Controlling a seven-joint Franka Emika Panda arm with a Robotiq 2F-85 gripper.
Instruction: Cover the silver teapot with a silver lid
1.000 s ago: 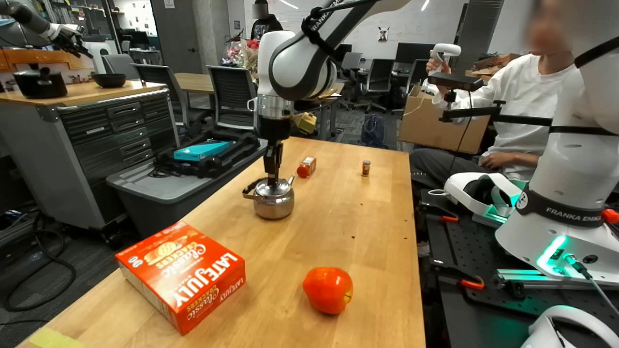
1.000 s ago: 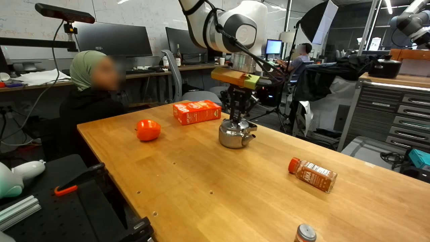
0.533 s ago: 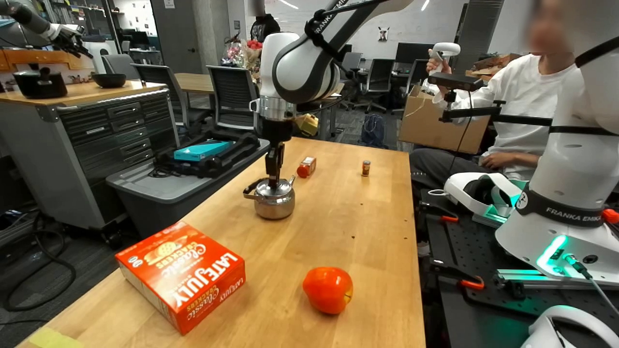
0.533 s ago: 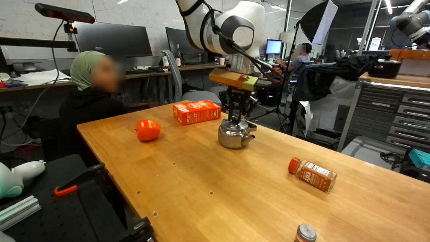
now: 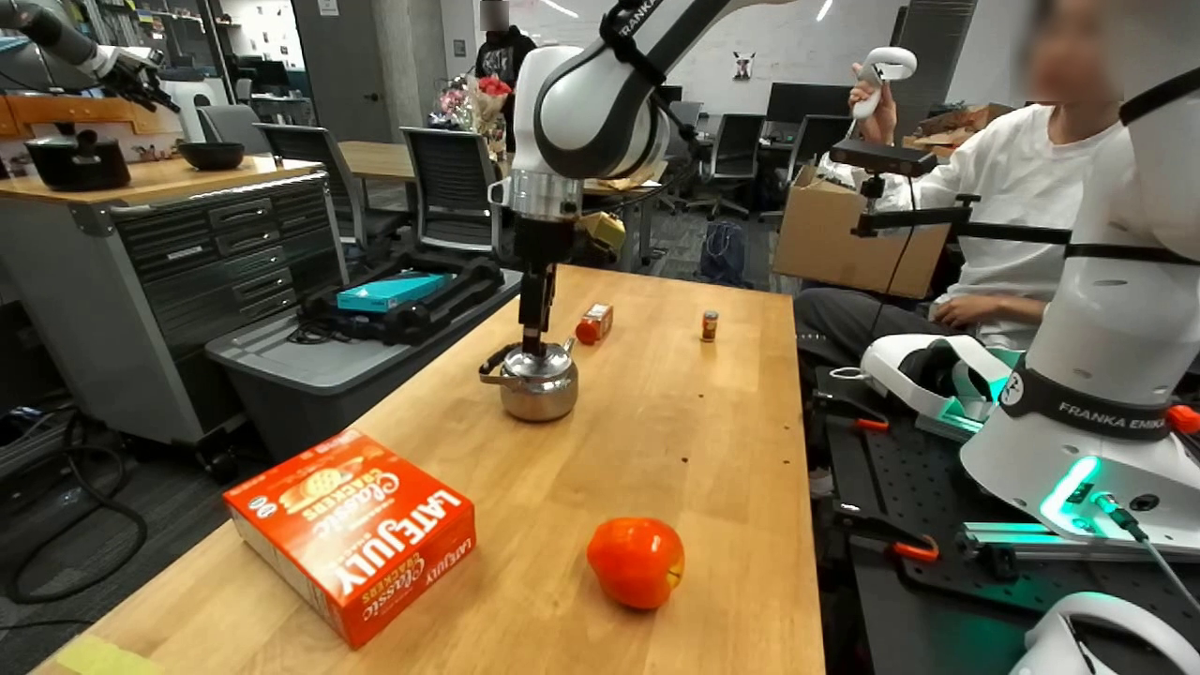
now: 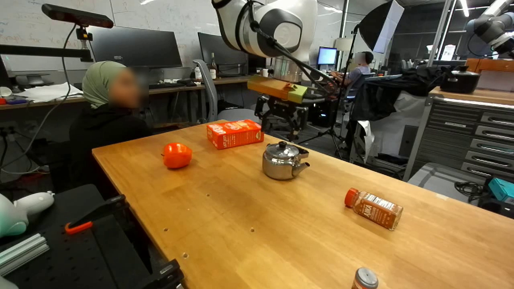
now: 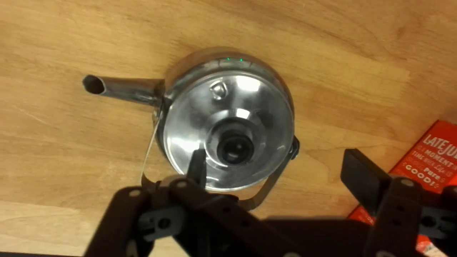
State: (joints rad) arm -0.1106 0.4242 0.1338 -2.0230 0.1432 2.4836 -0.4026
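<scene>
The silver teapot (image 6: 278, 167) stands upright on the wooden table, its spout and folded-back handle showing. On its mouth sits the silver lid (image 7: 192, 114), a shiny disc with a black knob (image 7: 235, 148); it looks flat and seated all round. My gripper (image 7: 275, 153) is open just above the pot, with nothing between its fingers. In the wrist view one finger (image 7: 197, 166) overlaps the lid near the knob, and the other hangs out over the table side. From an exterior view, the gripper (image 6: 280, 133) is visibly apart from the knob.
A red cracker box (image 5: 352, 534) and an orange-red round fruit or pepper (image 5: 636, 562) lie on the table (image 5: 731, 562). A spice bottle with a red cap (image 6: 375, 209) lies on its side. A small shaker (image 5: 710, 326) stands near the table's edge.
Earlier my fingers were close together at the lid's top, hiding the knob. Now they have spread and risen slightly, leaving the lid on the pot. The pot has shifted a little.
</scene>
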